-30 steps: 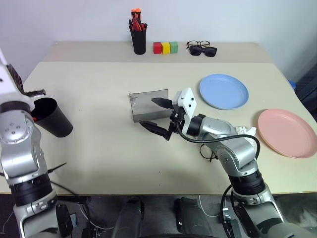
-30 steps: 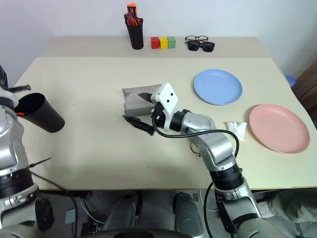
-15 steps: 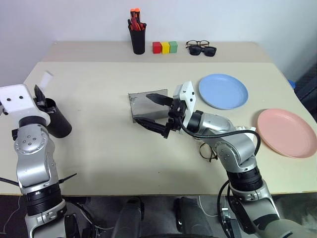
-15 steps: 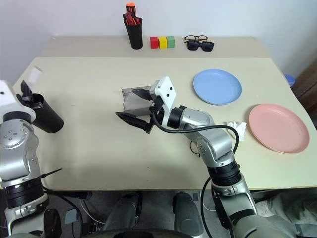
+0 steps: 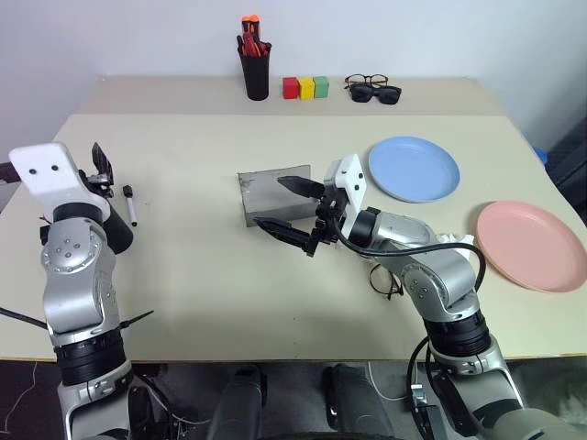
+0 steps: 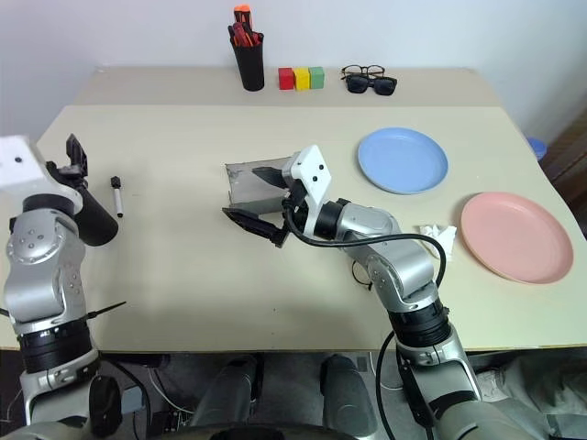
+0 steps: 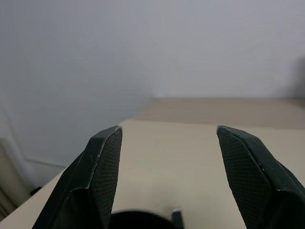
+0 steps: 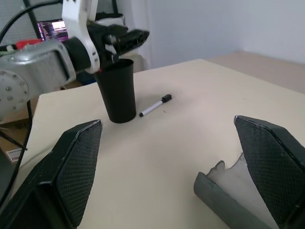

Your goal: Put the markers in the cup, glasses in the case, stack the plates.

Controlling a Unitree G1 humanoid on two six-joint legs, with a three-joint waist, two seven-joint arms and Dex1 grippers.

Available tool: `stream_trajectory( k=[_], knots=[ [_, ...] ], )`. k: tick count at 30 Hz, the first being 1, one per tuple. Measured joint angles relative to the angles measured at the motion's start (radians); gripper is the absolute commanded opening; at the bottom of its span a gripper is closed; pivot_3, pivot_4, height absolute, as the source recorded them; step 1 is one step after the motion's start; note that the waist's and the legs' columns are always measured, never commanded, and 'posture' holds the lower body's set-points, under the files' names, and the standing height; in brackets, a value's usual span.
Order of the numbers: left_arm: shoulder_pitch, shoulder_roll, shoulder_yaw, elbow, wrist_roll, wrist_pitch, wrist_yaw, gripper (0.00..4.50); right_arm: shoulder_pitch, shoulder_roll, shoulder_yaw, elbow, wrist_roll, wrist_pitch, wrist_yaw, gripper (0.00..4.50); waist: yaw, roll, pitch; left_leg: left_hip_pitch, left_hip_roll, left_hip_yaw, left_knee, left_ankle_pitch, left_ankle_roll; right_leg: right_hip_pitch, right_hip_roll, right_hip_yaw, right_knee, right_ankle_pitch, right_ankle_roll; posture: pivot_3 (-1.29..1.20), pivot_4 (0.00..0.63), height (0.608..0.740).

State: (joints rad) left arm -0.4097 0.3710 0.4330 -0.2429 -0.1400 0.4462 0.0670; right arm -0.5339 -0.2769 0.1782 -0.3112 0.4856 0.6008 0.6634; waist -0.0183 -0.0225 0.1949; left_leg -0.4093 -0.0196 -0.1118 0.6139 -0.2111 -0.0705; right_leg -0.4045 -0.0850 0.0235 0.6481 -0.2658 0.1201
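The bench [image 5: 202,266] is a smooth, matte beige slab. Near its left edge stands the cup [image 8: 116,93], a tapered matte black cone shape, upright in the right wrist view and largely hidden behind the left arm in the eye views. The left gripper [image 5: 99,165] hovers just above its rim, its flat, textured black jaws apart and holding nothing. Just beside the cup lies the white marker [image 6: 116,195], slim with a black cap, flat on the bench. The red marker cannot be made out.

At mid-bench sits the grey case [image 5: 273,191], a matte rectangular shell with its lid up; its front is partly covered by the right gripper [image 5: 292,213], whose jaws are spread wide, one over the case and one low in front of it, gripping nothing. The glasses [image 5: 387,280], thin dark wire with round lenses, lie near the front edge, half hidden under the right forearm. A crumpled white scrap [image 6: 438,236] lies between them and the pink plate [image 5: 534,245], near the right edge. The blue plate [image 5: 415,169] lies well apart from it, toward the back; both are round, shallow and smooth.

Along the back edge stand a straight black pen cup [image 5: 257,75] of red-orange pens, three small blocks [image 5: 306,87] in red, yellow and green, and two dark-framed pairs of spectacles [image 5: 373,89] lying together.
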Motion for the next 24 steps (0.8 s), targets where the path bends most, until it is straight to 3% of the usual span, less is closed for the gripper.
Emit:
stream_trajectory(
  k=[4, 9, 12, 16, 24],
  knots=[
    [-0.12, 0.001, -0.116, 0.011, -0.005, 0.168, -0.035, 4.4, 0.002, 0.004, 0.002, -0.001, 0.0, -0.001, -0.002, 4.5, 0.005, 0.0, 0.0, 0.0, -0.001, 0.0, 0.001, 0.0, 0.0, 0.001, 0.0, 0.0, -0.001, 0.0, 0.0, 0.0, 0.15, 0.74],
    [-0.325, -0.096, -0.165, 0.164, 0.041, 0.475, 0.114, 4.4, 0.003, 0.005, 0.001, 0.001, -0.004, -0.006, -0.006, 4.5, -0.005, 0.0, 0.0, 0.0, 0.0, -0.001, 0.0, 0.0, 0.0, 0.0, 0.001, 0.0, 0.001, 0.0, 0.0, 0.0, 0.15, 0.74],
    [-0.377, -0.121, -0.167, 0.292, 0.1, 0.555, 0.222, 4.4, 0.003, 0.009, 0.003, 0.001, -0.007, -0.008, -0.008, 4.5, -0.022, 0.0, 0.0, 0.0, 0.0, -0.001, 0.0, 0.0, 0.0, -0.001, 0.001, 0.0, 0.001, 0.0, 0.0, 0.0, 0.15, 0.74],
    [-0.39, -0.147, -0.159, 0.424, 0.161, 0.572, 0.335, 4.4, 0.003, 0.01, 0.002, 0.001, -0.011, -0.009, -0.012, 4.5, -0.025, 0.0, 0.0, 0.0, 0.0, -0.001, 0.0, 0.0, 0.0, -0.001, 0.001, 0.0, 0.001, 0.0, 0.0, 0.0, 0.15, 0.74],
    [-0.435, -0.166, -0.02, 0.55, 0.165, 0.516, 0.462, 4.4, 0.016, 0.008, 0.002, 0.001, -0.011, -0.009, -0.021, 4.5, -0.02, 0.0, 0.0, 0.0, 0.0, -0.001, 0.0, 0.0, 0.0, -0.001, 0.001, 0.0, 0.001, 0.0, 0.0, 0.0, 0.15, 0.74]
  ],
)
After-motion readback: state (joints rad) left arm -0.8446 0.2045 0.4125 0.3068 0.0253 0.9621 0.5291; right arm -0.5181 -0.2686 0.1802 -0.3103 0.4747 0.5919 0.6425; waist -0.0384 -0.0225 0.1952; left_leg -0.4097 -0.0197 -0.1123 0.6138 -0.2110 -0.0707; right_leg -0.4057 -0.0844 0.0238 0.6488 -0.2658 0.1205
